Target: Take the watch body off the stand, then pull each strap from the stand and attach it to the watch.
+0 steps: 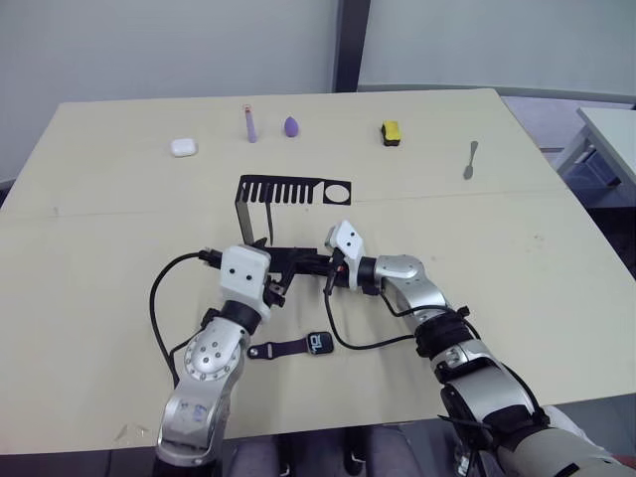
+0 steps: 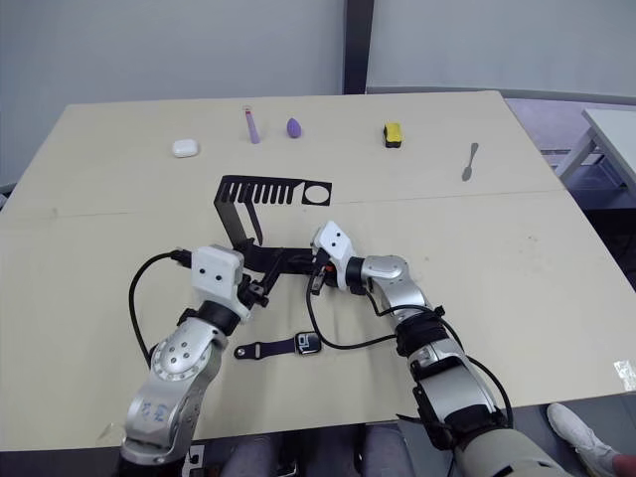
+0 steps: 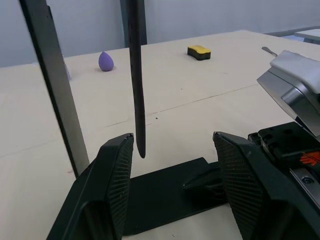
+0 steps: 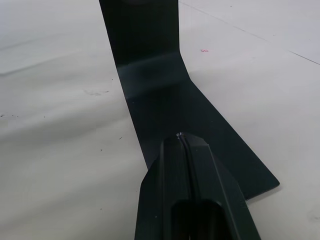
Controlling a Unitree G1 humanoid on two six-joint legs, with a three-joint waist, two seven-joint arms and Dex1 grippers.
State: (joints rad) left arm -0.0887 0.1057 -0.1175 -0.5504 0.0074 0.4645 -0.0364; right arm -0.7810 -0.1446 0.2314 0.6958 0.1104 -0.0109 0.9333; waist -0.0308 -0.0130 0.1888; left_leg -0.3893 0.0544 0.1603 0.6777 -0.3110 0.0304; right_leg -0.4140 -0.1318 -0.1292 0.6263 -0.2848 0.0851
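It looks like an office or a meeting room used as a test place. 2 plain beige tables [image 1: 119,248] stand pushed together before a bare grey partition wall [image 1: 169,45], and another white table [image 1: 611,129] is at the side. Small unrelated objects lie in a row: an earbud case [image 1: 183,147], a spoon [image 1: 470,159], a yellow-black block [image 1: 391,132].

Pale beige surface [image 1: 556,258] with a seam running across its width. Behind it, light grey wall panels [image 1: 169,45] divided by a dark vertical post [image 1: 350,45].
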